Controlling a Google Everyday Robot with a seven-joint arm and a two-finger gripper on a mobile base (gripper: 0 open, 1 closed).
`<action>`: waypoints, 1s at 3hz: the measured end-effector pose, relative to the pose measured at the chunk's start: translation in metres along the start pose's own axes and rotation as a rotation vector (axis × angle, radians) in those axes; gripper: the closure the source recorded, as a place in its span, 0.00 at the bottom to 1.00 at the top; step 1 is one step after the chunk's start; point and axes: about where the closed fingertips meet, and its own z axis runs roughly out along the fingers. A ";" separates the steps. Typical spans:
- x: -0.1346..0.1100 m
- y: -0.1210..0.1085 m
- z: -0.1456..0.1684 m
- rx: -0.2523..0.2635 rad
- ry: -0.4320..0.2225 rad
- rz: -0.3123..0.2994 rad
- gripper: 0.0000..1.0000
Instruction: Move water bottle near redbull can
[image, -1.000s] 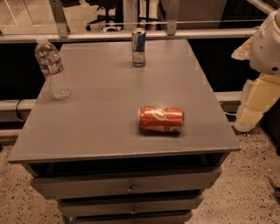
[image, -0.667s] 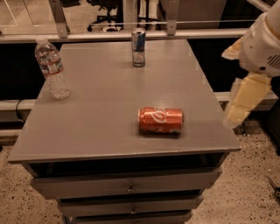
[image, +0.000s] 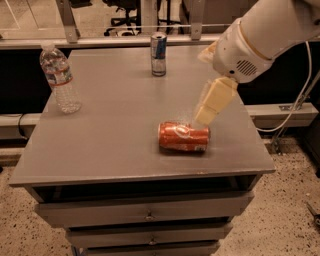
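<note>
Grey table (image: 115, 135), arm empty-handed: the gripper (image: 202, 86) hangs just behind and right of the toppled orange soda can (image: 183, 137), its cream fingers (image: 214, 100) spread, holding nothing; the water bottle (image: 60, 77) stands well left of that can, the redbull can (image: 158, 54) well behind it; you should pass high over the soda can, then close on the bottle's ribbed middle to keep it upright; a second ago the arm hung farther right of the soda can, off the table; bottle and cans are unmoved.
</note>
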 end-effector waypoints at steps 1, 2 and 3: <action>-0.057 -0.005 0.021 0.002 -0.173 0.024 0.00; -0.057 -0.005 0.021 0.002 -0.173 0.024 0.00; -0.074 -0.011 0.042 0.008 -0.213 0.031 0.00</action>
